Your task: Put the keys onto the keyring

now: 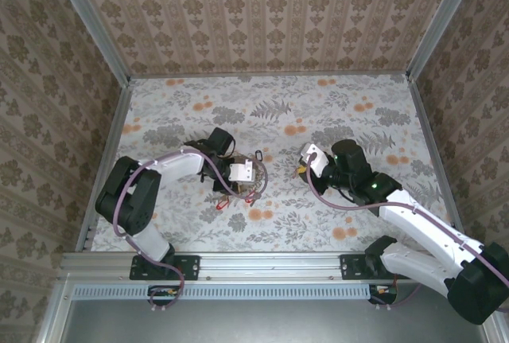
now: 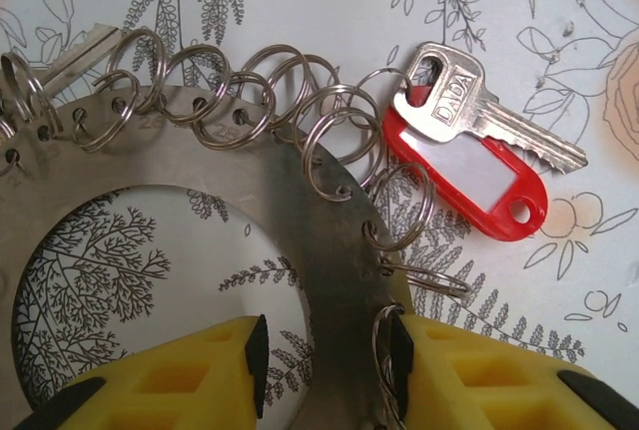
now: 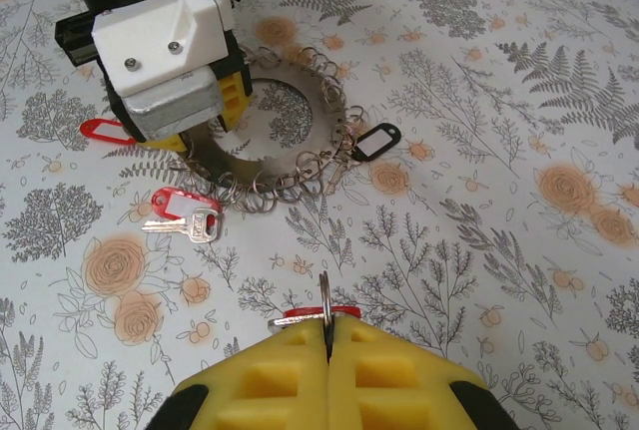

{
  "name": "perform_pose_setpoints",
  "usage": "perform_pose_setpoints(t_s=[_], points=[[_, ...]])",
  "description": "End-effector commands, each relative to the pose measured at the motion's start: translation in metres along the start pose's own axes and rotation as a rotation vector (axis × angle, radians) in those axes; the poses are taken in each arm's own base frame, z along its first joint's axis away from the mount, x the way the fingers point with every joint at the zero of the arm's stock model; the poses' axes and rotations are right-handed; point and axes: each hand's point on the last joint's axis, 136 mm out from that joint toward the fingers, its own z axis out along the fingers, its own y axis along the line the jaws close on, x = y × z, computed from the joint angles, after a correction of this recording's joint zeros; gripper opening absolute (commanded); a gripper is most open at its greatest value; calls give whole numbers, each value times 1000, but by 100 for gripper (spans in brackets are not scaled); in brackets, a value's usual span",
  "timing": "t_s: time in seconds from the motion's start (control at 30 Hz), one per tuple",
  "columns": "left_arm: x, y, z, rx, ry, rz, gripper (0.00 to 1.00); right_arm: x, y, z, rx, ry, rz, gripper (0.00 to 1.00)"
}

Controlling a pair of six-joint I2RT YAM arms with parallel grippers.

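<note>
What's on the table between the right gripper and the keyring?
Nothing: in the right wrist view the table between the right gripper and the keyring is bare. A red-tagged key lies aside, toward the picture's left.

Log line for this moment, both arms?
left gripper: straddling keyring band, grip unclear | right gripper: shut on red-tagged key, apart from keyring | loose key: lying beside keyring

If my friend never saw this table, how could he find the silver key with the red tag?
Look for the big flat metal ring with little wire loops all round its edge, on the flowery table. Right beside those loops lies a silver key on a red tag. That tag has a white label, while the black tag sits across the ring.
</note>
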Motion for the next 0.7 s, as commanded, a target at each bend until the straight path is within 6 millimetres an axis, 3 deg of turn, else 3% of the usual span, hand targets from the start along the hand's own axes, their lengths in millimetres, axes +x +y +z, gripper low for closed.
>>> perform_pose_setpoints(t_s=[0.0, 0.17, 0.37, 0.67], points=[[-7, 4, -3, 6, -17, -25, 40, 4, -2, -3, 13, 3, 20, 0], [-21, -16, -16, 39, -115, 105, 44, 4, -1, -5, 12, 3, 19, 0], [-36, -17, -31, -4, -187, 286, 47, 3, -1, -7, 15, -4, 15, 0], [-27, -31, -15, 111, -135, 488, 40, 3, -2, -9, 26, -9, 8, 0]])
